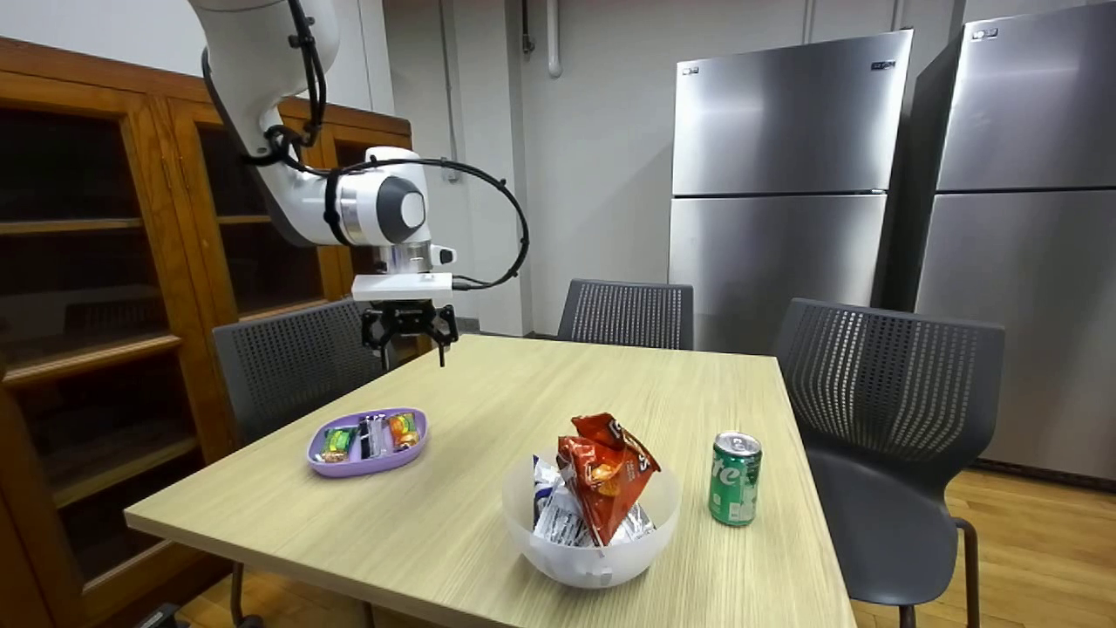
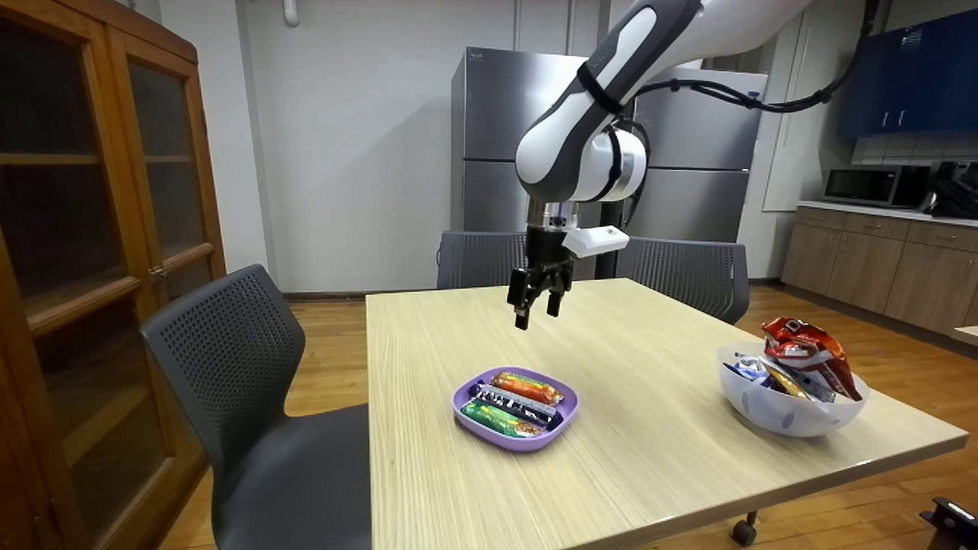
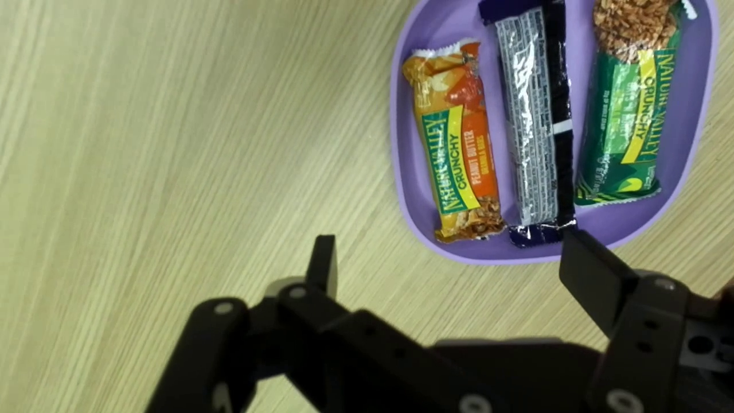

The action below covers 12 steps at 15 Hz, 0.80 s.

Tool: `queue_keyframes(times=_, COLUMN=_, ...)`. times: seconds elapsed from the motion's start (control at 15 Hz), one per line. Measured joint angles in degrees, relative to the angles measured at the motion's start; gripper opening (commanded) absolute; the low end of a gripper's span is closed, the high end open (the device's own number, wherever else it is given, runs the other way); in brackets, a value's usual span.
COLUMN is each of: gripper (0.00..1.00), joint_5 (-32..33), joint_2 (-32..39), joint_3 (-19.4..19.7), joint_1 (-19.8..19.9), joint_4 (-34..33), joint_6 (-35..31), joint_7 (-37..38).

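Observation:
My gripper (image 1: pixel 413 359) is open and empty, above the table. It also shows in an exterior view (image 2: pixel 538 317) and in the wrist view (image 3: pixel 446 248). Nearest to it is a purple tray (image 1: pixel 357 468), seen in both exterior views (image 2: pixel 480 434) and the wrist view (image 3: pixel 487 256). The gripper is apart from the tray. The tray holds an orange-yellow granola bar (image 3: pixel 459 149), a dark bar with a silver label (image 3: pixel 530 126) and a green granola bar (image 3: pixel 622 126), lying side by side. In the wrist view the right finger overlaps the tray's edge.
A translucent white bowl (image 1: pixel 602 569) with a red chip bag (image 1: pixel 606 475) and other packets stands on the table (image 2: pixel 649 458). A green can (image 1: pixel 735 488) stands beside it. Dark chairs (image 1: pixel 881 392) surround the table. A wooden cabinet (image 2: pixel 99 252) stands to one side.

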<state>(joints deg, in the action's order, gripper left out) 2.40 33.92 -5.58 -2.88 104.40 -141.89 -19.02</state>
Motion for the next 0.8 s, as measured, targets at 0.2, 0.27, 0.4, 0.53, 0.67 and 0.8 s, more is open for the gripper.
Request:
queue_keyframes(times=0.2, gripper=1.00, joint_5=0.0, joint_2=-2.0, joint_3=1.3, joint_1=0.7, joint_4=2.6, joint_6=0.3, joint_7=1.1)
queue_keyframes(times=0.27, gripper=1.00, joint_5=0.0, joint_2=-2.8, joint_3=1.7, joint_1=0.9, joint_4=3.7, joint_6=0.3, joint_7=1.6)
queue_keyframes(times=0.4, gripper=1.00, joint_5=0.0, joint_2=-4.7, joint_3=2.5, joint_1=1.3, joint_4=5.9, joint_6=0.2, joint_7=2.9)
queue_keyframes(times=0.53, gripper=1.00, joint_5=0.0, joint_2=-6.9, joint_3=3.7, joint_1=1.4, joint_4=8.5, joint_6=0.0, joint_7=4.6)
queue_keyframes(times=0.67, gripper=1.00, joint_5=0.0, joint_2=-9.1, joint_3=4.9, joint_1=1.5, joint_4=10.9, joint_6=-0.1, joint_7=6.1)
queue_keyframes(times=0.8, gripper=1.00, joint_5=0.0, joint_2=-11.0, joint_3=5.9, joint_1=1.6, joint_4=13.0, joint_6=-0.3, joint_7=7.6)
